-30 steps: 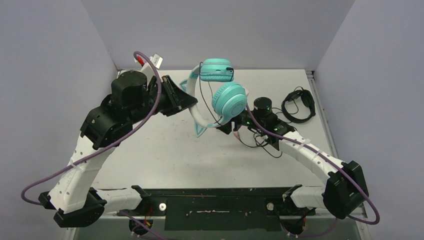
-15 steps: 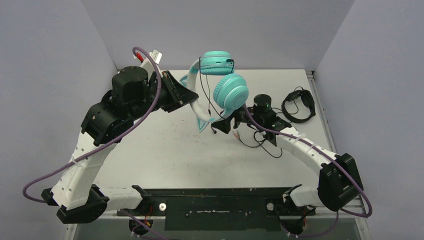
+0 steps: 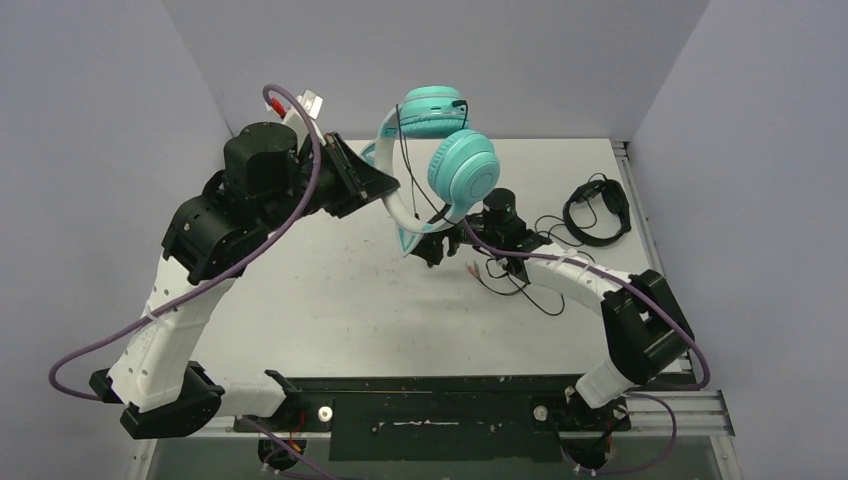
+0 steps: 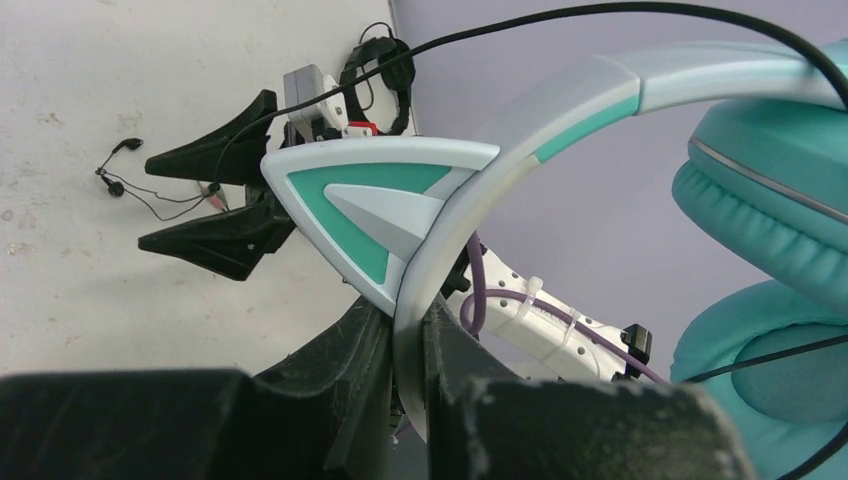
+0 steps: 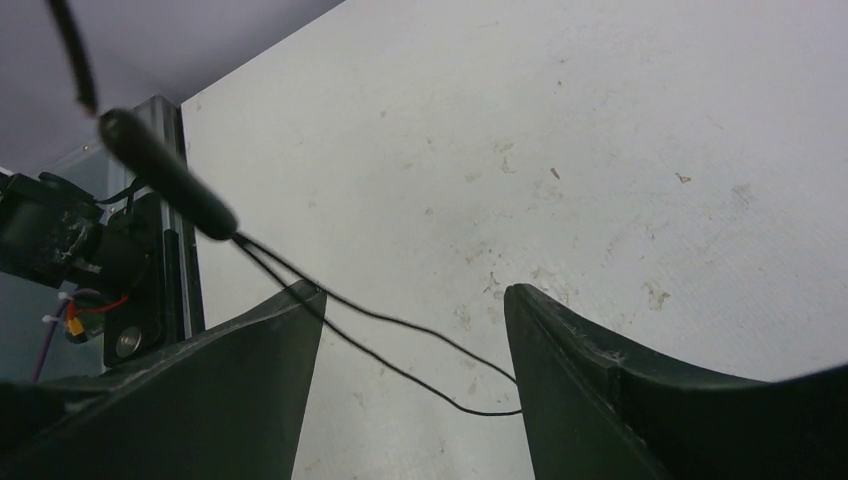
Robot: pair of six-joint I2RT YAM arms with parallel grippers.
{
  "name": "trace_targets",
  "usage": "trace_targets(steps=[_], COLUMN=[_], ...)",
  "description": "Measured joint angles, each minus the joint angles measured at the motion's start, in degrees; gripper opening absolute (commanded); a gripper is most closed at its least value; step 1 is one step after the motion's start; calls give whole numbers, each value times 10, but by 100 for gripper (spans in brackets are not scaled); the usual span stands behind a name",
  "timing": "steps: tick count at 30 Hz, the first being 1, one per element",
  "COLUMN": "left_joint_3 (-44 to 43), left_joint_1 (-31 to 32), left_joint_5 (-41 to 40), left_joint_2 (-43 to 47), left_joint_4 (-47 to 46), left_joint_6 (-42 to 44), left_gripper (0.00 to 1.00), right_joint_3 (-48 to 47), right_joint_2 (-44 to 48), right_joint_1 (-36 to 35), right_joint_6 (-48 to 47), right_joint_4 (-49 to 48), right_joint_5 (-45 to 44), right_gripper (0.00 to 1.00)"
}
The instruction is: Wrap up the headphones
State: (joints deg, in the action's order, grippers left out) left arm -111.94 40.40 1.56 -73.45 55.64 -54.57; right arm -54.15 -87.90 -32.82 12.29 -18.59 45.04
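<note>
One left tool clamping headphones headband, right tool spread near cable

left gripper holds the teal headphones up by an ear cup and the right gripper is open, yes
No: the left gripper clamps the headphones by the pale headband, not an ear cup; the left wrist view shows it. The right gripper is open.

Left fingers clamp headphones headband, aloft above table.
</note>
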Motion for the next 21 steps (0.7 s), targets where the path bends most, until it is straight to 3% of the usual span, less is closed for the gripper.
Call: trace_targets(steps=[3,5,12,21], left_joint_3=[-8,-15,-56,-70], left_joint_1=[0,0,0,-1], left_joint_5=[2,4,7,-9], left_joint_2=[-11,-21,-49,-51], left_joint_4=[6,12,42,86], left_joint_6=[-4,-5,-3,24], left_gripper=[0,0,0,0], right_joint_3=[-1,-4,-26,59], right_joint_2=[-22,-34,-57,53], right_joint_1=[0,-2,-7,21], right_joint_6=[10,15,29,55], right_joint_4=[-30,-46,-69,-57], right_joint_5=[-10,-14,-15,-49], right_gripper=[67,58,2,0])
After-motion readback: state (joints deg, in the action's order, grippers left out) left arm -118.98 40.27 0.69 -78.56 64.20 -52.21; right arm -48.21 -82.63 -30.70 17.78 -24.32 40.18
